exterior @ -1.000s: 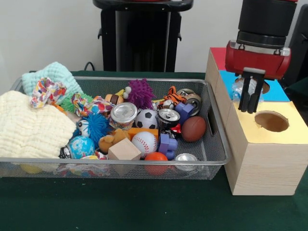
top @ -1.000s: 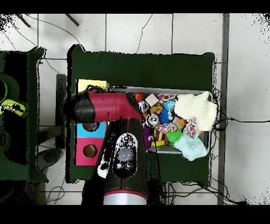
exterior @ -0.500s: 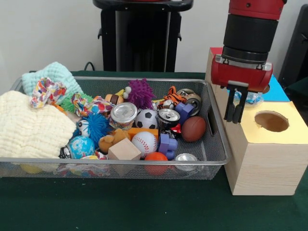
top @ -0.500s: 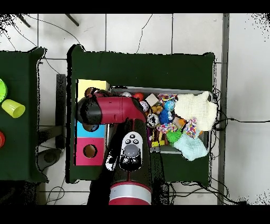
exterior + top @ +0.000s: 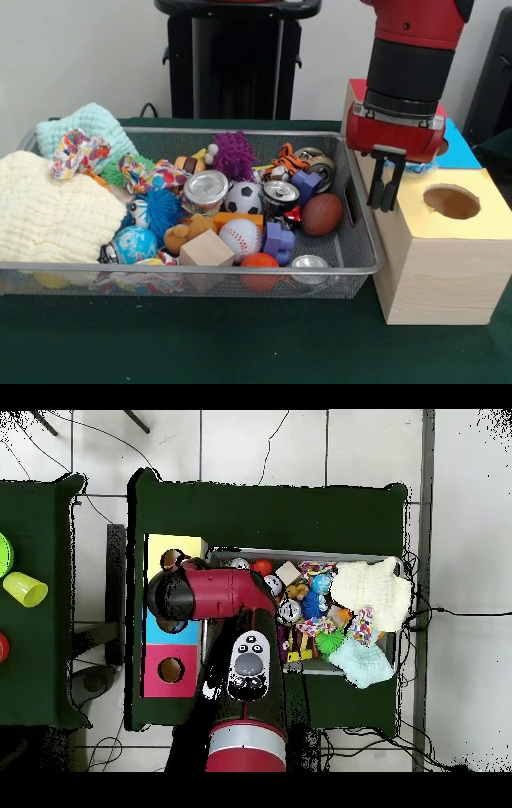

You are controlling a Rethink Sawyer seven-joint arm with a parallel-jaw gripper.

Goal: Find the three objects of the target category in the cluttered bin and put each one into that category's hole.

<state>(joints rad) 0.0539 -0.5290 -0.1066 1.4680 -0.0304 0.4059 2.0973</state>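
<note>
My gripper (image 5: 382, 198) hangs over the seam between the wire bin (image 5: 192, 268) and the wooden sorting box (image 5: 436, 256), above the bin's right wall. Its fingers are closed and hold nothing. The box top has a yellow panel with a round hole (image 5: 452, 202), a blue panel (image 5: 462, 152) and a red panel (image 5: 362, 86). Something clear and crumpled (image 5: 419, 166) lies on the blue panel behind the gripper. In the bin lie cans (image 5: 206, 188) (image 5: 280, 194), a soccer ball (image 5: 242, 198), a baseball (image 5: 240, 236) and a brown football (image 5: 322, 214). In the overhead view the arm (image 5: 215, 592) hides the gripper.
Cloths (image 5: 48, 212) fill the bin's left end, with a spiky blue ball (image 5: 162, 208), a purple spiky ball (image 5: 234, 154), a wooden block (image 5: 206, 250) and purple bricks (image 5: 279, 240) among the clutter. Green cups (image 5: 24, 589) stand on a side table in the overhead view.
The gripper has moved from above the blue panel's hole toward the bin and a little lower, empty. The clear crumpled thing stays on the blue panel.
</note>
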